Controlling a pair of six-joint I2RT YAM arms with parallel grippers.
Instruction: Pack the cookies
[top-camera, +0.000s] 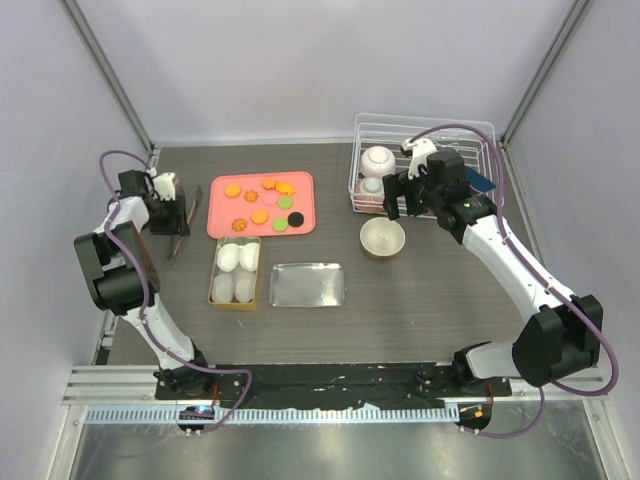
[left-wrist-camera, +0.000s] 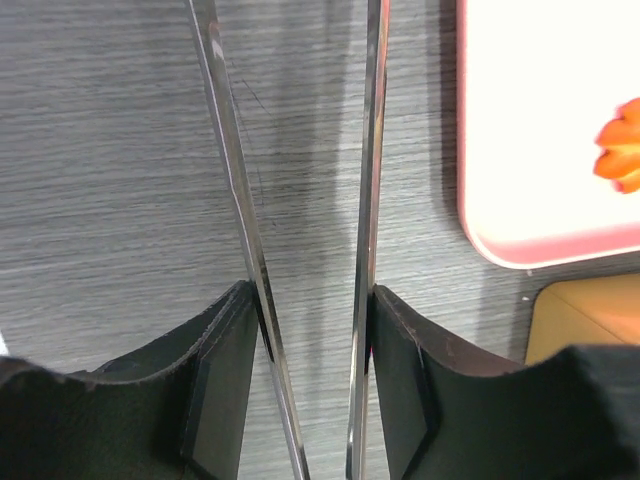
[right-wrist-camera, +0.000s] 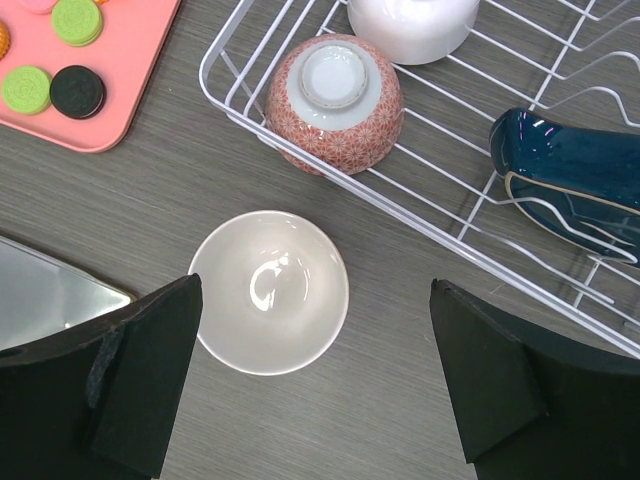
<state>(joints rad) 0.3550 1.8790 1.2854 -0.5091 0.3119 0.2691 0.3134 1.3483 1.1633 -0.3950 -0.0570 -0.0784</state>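
The cookies (top-camera: 262, 203), mostly orange with a few green, pink and one black, lie on a pink tray (top-camera: 222, 222). Beside the tray's left edge my left gripper (top-camera: 172, 218) is half open around metal tongs (top-camera: 188, 215). In the left wrist view the tongs' two arms (left-wrist-camera: 372, 150) run between the pads (left-wrist-camera: 400, 350), each pad pressed against one arm. An orange cookie (left-wrist-camera: 622, 145) shows on the tray (left-wrist-camera: 530, 130). My right gripper (right-wrist-camera: 315, 370) hangs open over a white bowl (right-wrist-camera: 268, 292), holding nothing. Green (right-wrist-camera: 77, 20) and black (right-wrist-camera: 77, 91) cookies show at the upper left there.
A yellow box (top-camera: 236, 270) with white paper cups sits below the tray, and a shallow metal tin (top-camera: 309, 285) lies to its right. A white wire rack (top-camera: 425, 130) at the back right holds an upturned red bowl (right-wrist-camera: 334, 103) and a dark blue dish (right-wrist-camera: 565, 170).
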